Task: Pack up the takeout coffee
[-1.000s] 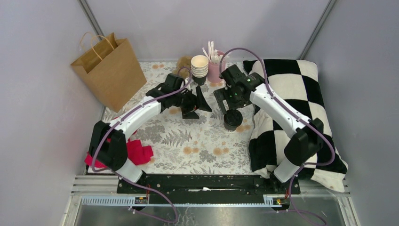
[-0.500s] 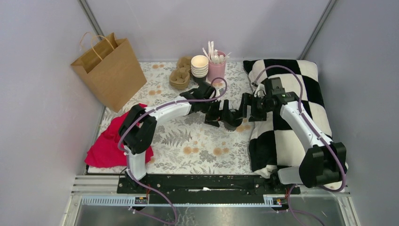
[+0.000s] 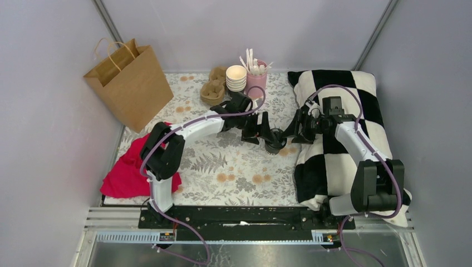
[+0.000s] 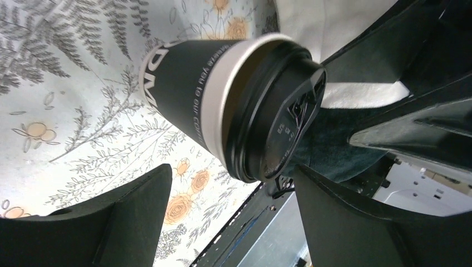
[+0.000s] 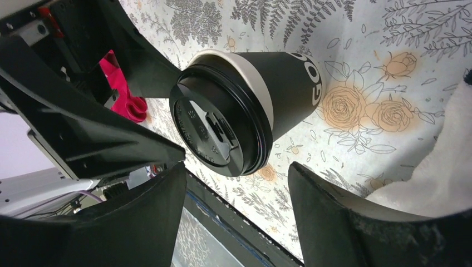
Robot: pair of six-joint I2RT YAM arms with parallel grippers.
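The lidded coffee cup [image 3: 274, 140] stands upright between the spread fingers of both the left gripper [image 4: 231, 172] and the right gripper [image 5: 236, 169], touching neither. Let one gripper clamp the wall below the lid, lightly, so the paper doesn't buckle.

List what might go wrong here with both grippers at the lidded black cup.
1. The left gripper and right gripper both straddle the black lidded paper cup, open; their fingers may collide.
2. A one-sided push could tip the upright cup onto the floral tablecloth.
3. Squeezing near the round black plastic lid may pop it off.
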